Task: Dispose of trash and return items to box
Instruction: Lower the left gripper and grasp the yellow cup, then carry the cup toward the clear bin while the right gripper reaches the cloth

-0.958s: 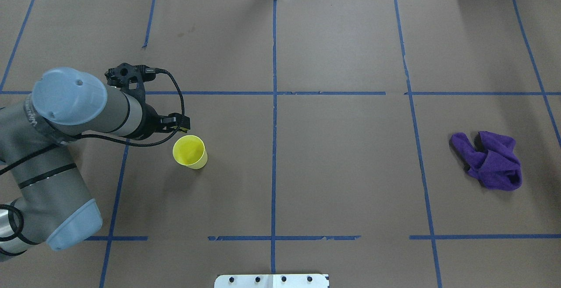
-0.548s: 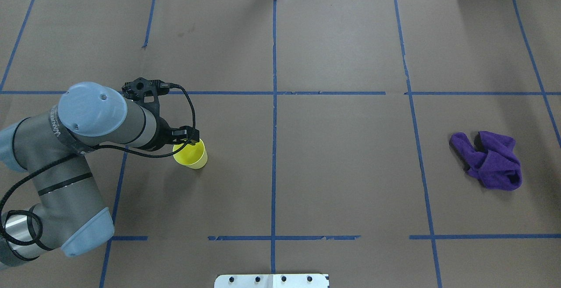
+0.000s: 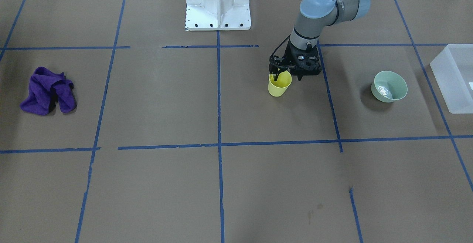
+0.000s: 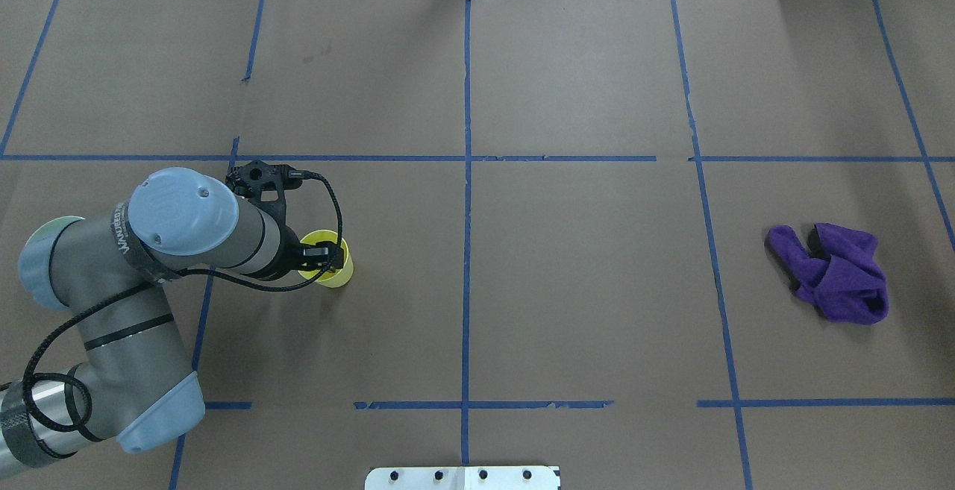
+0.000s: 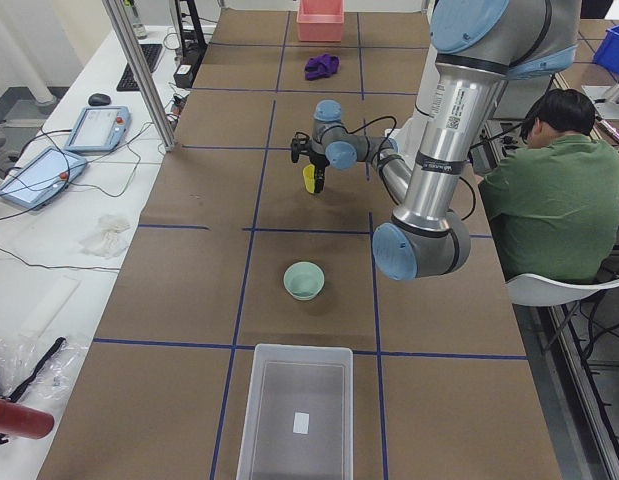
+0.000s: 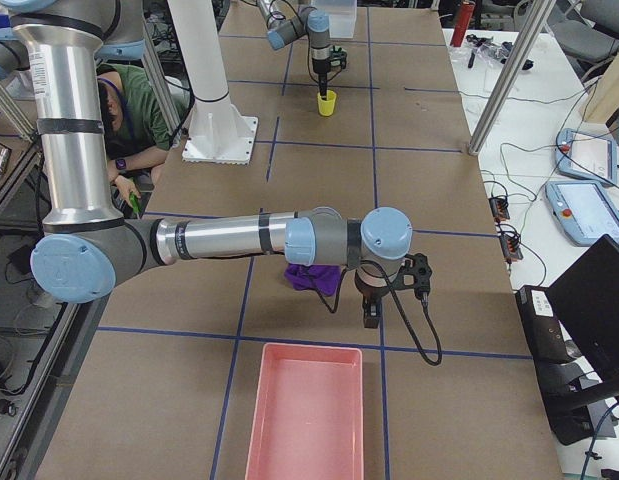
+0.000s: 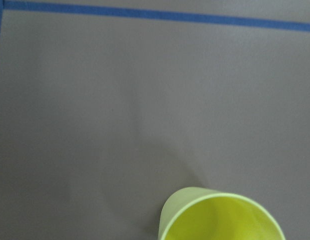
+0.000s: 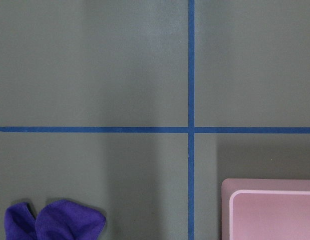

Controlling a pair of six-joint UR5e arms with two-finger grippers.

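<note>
The yellow cup [image 3: 279, 85] stands upright on the brown table; it also shows in the overhead view [image 4: 333, 270] and at the bottom of the left wrist view [image 7: 220, 217]. My left gripper [image 3: 280, 76] is open and points down at the cup's rim, with one finger reaching into the cup's mouth. The pale-green bowl [image 3: 389, 86] stands upright between the cup and the frosted-white box [image 3: 452, 78]. The box's inside [image 5: 294, 410] holds only its small white label. My right gripper [image 6: 372, 308] hangs beside a purple cloth; I cannot tell whether it is open or shut.
A crumpled purple cloth [image 4: 832, 274] lies on the right side of the table. A pink bin [image 6: 304, 415] stands at that end, past the cloth. Blue tape lines mark a grid on the table. A person in green [image 5: 554, 195] sits beside the robot.
My left arm has swung toward the cup and brought the gripper from beside it down onto its rim. The cup and the cloth have not moved.
</note>
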